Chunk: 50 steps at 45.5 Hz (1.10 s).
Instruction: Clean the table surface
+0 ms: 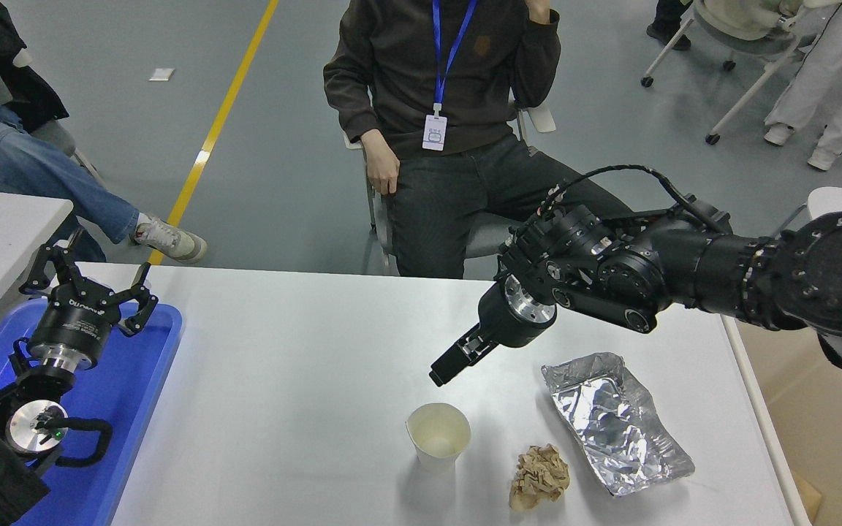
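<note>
My right end effector point(441, 374) (fingers pressed together, gripping nothing) hangs over the bench point(304, 380), just above the paper cup point(438, 436) near the bench's near edge.

Right hand point(441, 374) above paper cup point(438, 436), crumpled foil tray point(615, 421) beside

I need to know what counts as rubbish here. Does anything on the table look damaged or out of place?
Yes. The foil tray at the near right is crushed and dented, and a crumpled brown paper wad lies loose beside it. The paper cup stands upright and looks intact.
</note>
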### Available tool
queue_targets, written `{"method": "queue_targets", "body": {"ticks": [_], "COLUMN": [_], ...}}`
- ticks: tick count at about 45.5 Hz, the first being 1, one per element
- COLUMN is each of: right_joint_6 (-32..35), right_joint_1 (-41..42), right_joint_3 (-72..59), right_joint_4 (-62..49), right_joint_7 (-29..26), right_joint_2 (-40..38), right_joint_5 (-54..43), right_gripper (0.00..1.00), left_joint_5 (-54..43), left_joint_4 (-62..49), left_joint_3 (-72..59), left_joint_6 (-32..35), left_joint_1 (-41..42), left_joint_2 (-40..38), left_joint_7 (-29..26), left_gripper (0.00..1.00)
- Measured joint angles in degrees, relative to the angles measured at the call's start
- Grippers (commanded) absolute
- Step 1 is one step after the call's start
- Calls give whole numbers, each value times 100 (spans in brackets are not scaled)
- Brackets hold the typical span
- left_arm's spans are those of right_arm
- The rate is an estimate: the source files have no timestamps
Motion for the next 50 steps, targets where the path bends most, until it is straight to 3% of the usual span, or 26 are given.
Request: {"method": "queue_targets", "body": {"ticks": [18,27,34,37,42,50], "right_joint_6": [-406,-782,-1040,-1109,-1183,-1245], "right_joint_1": [-589,-783,-853,-858,-880,-903], "right_joint_3": [90,64,46,8,-76,-156], "right_joint_4": [36,36,34,33,20,-4], "right_joint_7": [-1,-2,-2,0,8,13], "right_joint_2": [3,3,3,3,3,3], "right_joint_5": [-47,-98,-126,-169,-221,-262], "right_gripper": [97,76,26,22,1,0], "left_joint_5": [0,0,0,0,0,0], "left_joint_4": [-2,-2,-3,-3,-3,-3], "left_joint_3": [0,0,0,0,0,0], "left_joint_6": [0,0,0,0,0,0], "left_joint_1": [0,0,0,0,0,0], "left_joint_2": [0,0,0,0,0,0], "left_joint_7": [-1,-3,-3,-3,-3,-3], "left_gripper": [100,100,100,100,100,100]}}
